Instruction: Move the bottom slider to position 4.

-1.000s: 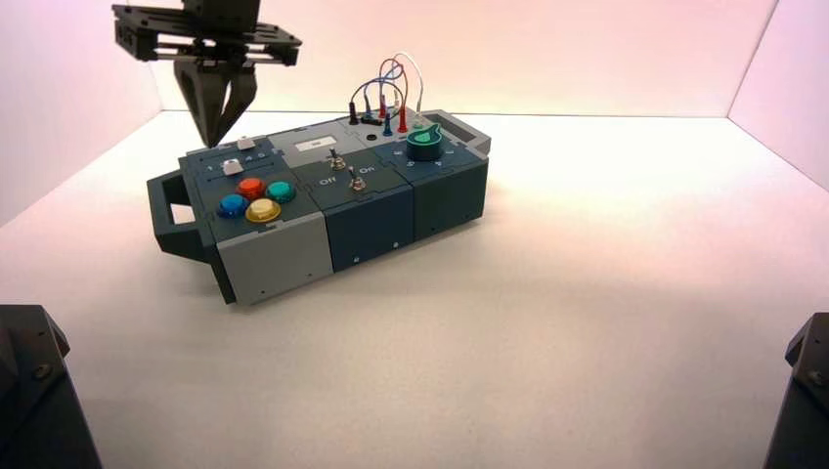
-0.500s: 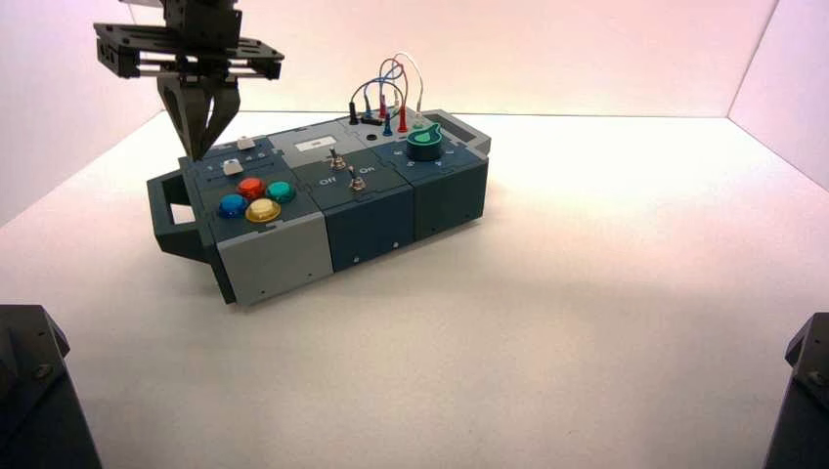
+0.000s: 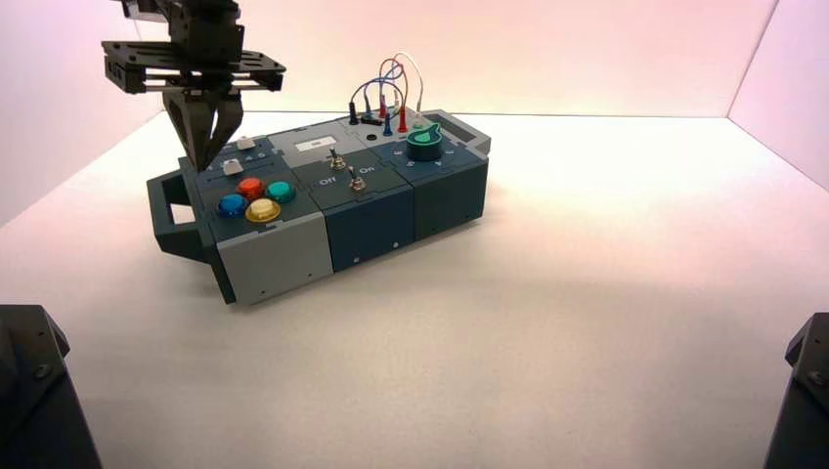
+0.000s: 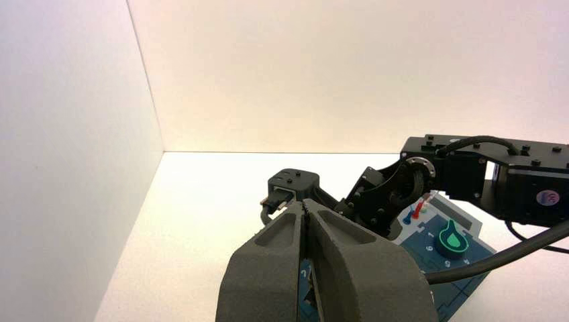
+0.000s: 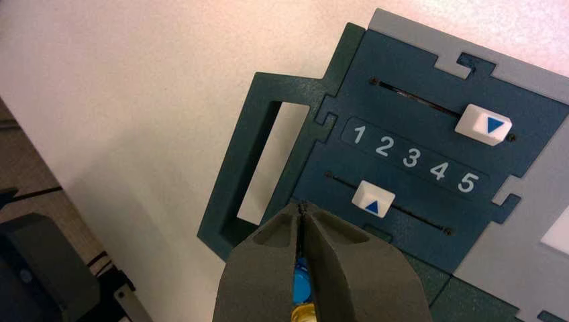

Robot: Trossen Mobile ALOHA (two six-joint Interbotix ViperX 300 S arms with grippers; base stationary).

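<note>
White tabletop (image 3: 587, 293) and pale walls (image 3: 587, 49) around the box (image 3: 371, 220)

The bottom slider (image 5: 373, 198), a white knob with blue triangle, sits under numeral 2, short of position 4 (image 5: 438, 172).

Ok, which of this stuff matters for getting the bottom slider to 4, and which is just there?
In the job: bottom slider; digit 4; right hand, shut, near the track's 1 end.
Just there: top slider; coloured buttons; toggle switches; green knob; wires; left hand, shut, near the other arm.
</note>
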